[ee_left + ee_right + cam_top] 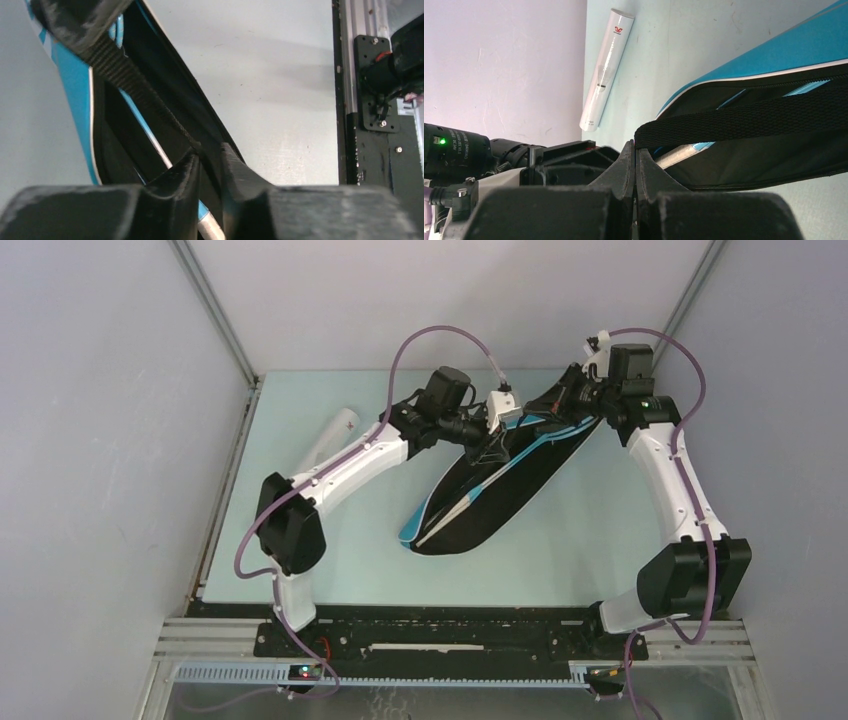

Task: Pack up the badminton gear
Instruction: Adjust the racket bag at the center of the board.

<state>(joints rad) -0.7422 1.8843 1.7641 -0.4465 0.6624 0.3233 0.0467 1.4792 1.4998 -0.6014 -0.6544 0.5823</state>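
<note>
The blue and black racket bag (480,505) lies diagonally across the middle of the table, its mouth open. A racket's white handle (210,230) shows inside it, also in the right wrist view (679,155). My left gripper (487,445) is at the bag's upper middle, closing (210,155) on the black strap (120,65) and the bag's edge. My right gripper (572,392) is at the bag's far end, its fingers pressed together (634,147) at the end of the strap (749,117). The long white tube (325,443) lies at the far left by the wall (606,67). No shuttlecocks show.
The enclosure's walls close in the table on the left, right and back. The left arm's wrist (474,150) is close beside the right gripper. The black rail with the arm mounts (370,90) runs along the near edge.
</note>
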